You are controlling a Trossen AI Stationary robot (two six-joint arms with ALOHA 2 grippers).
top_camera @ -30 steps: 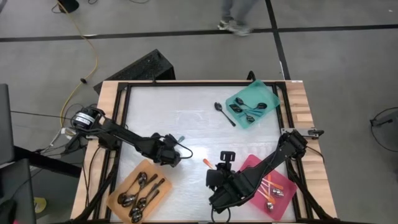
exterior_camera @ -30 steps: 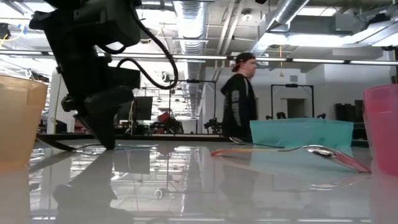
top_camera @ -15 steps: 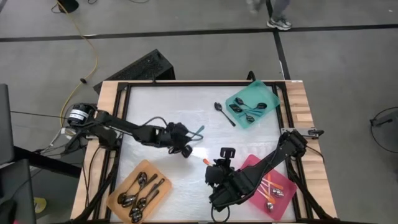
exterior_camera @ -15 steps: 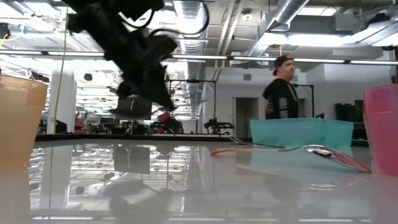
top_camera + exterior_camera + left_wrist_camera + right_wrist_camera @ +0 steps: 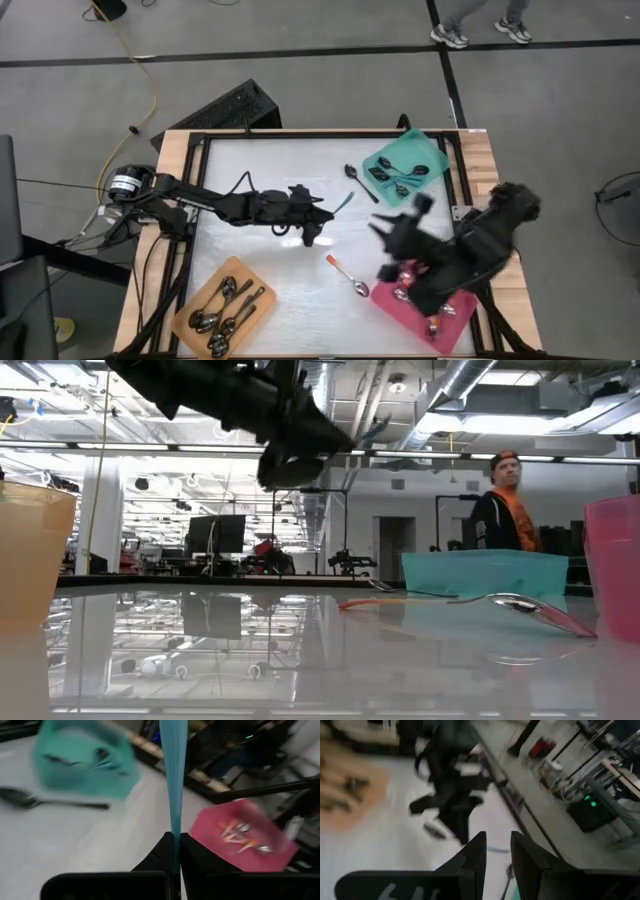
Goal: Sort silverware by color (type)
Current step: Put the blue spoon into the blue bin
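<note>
My left gripper [image 5: 318,215] hangs over the table's middle, shut on a teal-handled spoon [image 5: 343,200] whose handle juts out past the fingertips [image 5: 175,780]. My right gripper [image 5: 388,245] is raised near the pink tray [image 5: 425,315]. It stands open with nothing between its fingers [image 5: 498,845]. An orange-handled spoon [image 5: 347,276] lies flat on the table left of the pink tray. A dark spoon [image 5: 360,183] lies beside the teal tray [image 5: 405,165]. My left gripper pinches the spoon's teal handle [image 5: 175,837] between its two fingers. The fingers lie along the handle, nearly level, pointing toward the table's right side. The handle's free end sticks forward; the bowl end is hidden behind the fingers. The spoon is lifted clear of the table.
The orange tray [image 5: 225,305] at the near left holds several dark spoons. The teal tray holds teal-handled spoons, and the pink tray holds orange-handled ones [image 5: 240,832]. A person [image 5: 505,500] walks in the room behind the table.
My left gripper has risen from the table and gone toward the right and far side, tipping from pointing down to nearly level, with the teal-handled spoon lifted clear. My right gripper has risen and swung toward the right edge, uncovering the orange-handled spoon.
</note>
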